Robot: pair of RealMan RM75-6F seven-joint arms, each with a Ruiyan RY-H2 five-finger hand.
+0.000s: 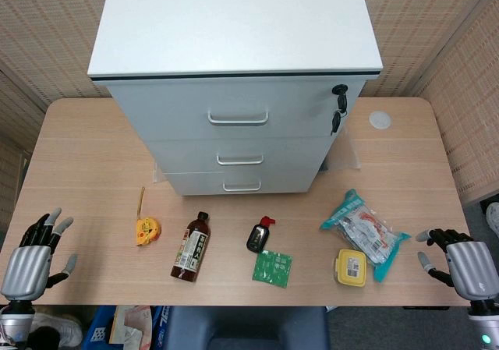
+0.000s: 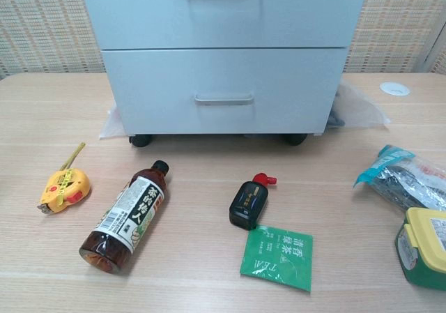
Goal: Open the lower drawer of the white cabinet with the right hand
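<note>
Right hand sits at the table's near right corner, fingers spread, holding nothing, well apart from the cabinet. I see it only in the head view; the chest view shows neither hand. Left hand mirrors it at the near left corner, fingers apart too, nothing in it.

White cabinet stands at the back middle of the table, on small dark wheels that I can see from the chest camera. Lower drawer is flush with the front, its handle untouched. I count three drawer fronts in the head view, and keys hang from the lock at the top right of the upper one.

Between me and the cabinet lies a row of small things. Yellow tape measure is on the left, and a dark bottle lies on its side just right of it. Black ink bottle with a red cap is in the middle, touching a green sachet at its near end. On the right, a snack bag lies beside a yellow-lidded tub, close to my right hand. White round disc sits on the table right of the cabinet.
</note>
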